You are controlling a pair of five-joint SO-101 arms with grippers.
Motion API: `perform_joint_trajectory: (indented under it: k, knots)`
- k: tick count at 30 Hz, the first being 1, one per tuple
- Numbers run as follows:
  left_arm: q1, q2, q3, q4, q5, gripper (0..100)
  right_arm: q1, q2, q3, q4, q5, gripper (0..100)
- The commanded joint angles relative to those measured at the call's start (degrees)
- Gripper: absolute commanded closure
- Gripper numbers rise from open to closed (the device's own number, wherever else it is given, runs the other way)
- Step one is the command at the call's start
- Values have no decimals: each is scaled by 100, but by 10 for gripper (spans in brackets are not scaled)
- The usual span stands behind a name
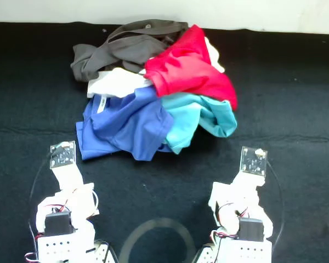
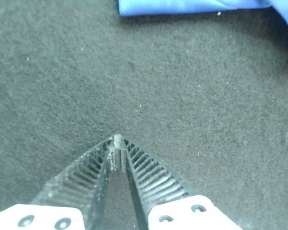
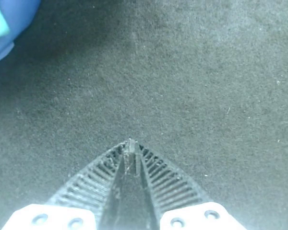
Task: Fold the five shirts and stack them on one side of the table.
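Inspecting the tabletop (image 1: 296, 109), I find the task not yet begun. All five shirts lie in one loose heap toward the far edge, roughly midway between the side edges. None is folded and no stack stands at either side.

The grey shirt (image 1: 126, 46) lies nearest the far edge, with the red shirt (image 1: 189, 68) draped beside it and partly over the others. A white shirt (image 1: 116, 82) shows between the grey one and the blue shirt (image 1: 126, 123), which spreads toward the near edge. The teal shirt (image 1: 200, 118) is bunched against the blue one, under the red.

Both arms sit at the near edge, short of the heap. The left gripper (image 2: 117, 143) has its jaws closed, tips meeting on nothing, over bare cloth-covered surface. The right gripper (image 3: 130, 143) stands likewise, closed and empty.

I judge all five folds and the stacking outstanding. The blue shirt is the closest candidate for a first pull.
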Motion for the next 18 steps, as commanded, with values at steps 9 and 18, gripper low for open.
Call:
perform_joint_trajectory:
  k: [9, 18]
  knots:
    - [75, -31, 75, -9, 18, 990, -13, -48, 716, 31, -26, 992]
    - [75, -31, 75, -9, 18, 990, -13, -48, 716, 31, -26, 992]
